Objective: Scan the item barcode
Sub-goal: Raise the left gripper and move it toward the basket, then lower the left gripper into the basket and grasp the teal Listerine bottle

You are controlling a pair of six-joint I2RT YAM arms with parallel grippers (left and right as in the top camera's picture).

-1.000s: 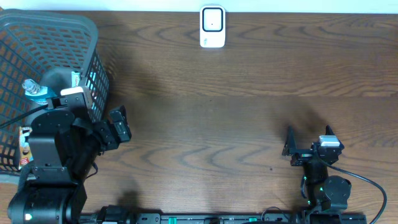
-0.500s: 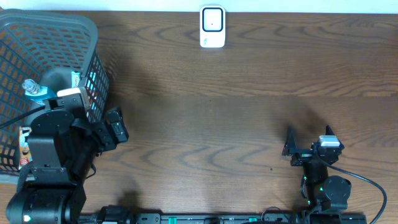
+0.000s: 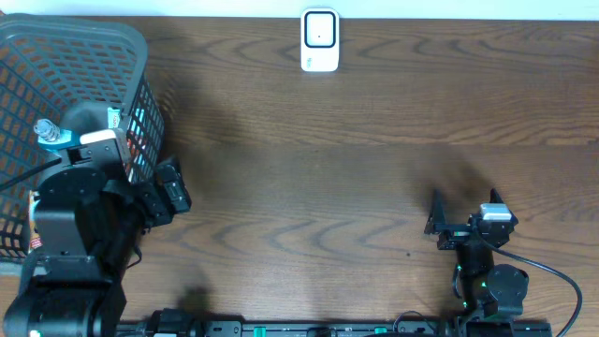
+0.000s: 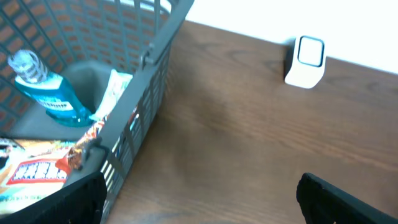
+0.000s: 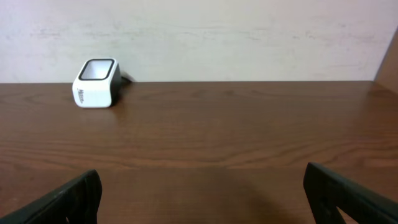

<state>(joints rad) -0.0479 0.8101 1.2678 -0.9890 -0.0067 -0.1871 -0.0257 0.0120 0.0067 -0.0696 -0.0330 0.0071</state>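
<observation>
Blue mouthwash bottle [image 4: 46, 87] and snack packets inside grey basket [image 3: 140, 56] at tabletop's left edge. White barcode scanner [image 3: 320, 40] at far edge. Left gripper [image 3: 178, 187] beside basket, spread wide, empty; right gripper [image 3: 464, 198] near front edge, likewise.

I see several colours on my feeds
Grey lattice basket [image 3: 75, 56], blue bottle [image 4: 53, 99], white black-faced scanner [image 3: 320, 41], brown wood-grain table [image 3: 374, 187].

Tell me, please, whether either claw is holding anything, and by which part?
Nothing is held: the left claw, beside the grey plastic mesh basket, and the right claw both stand open and empty.
</observation>
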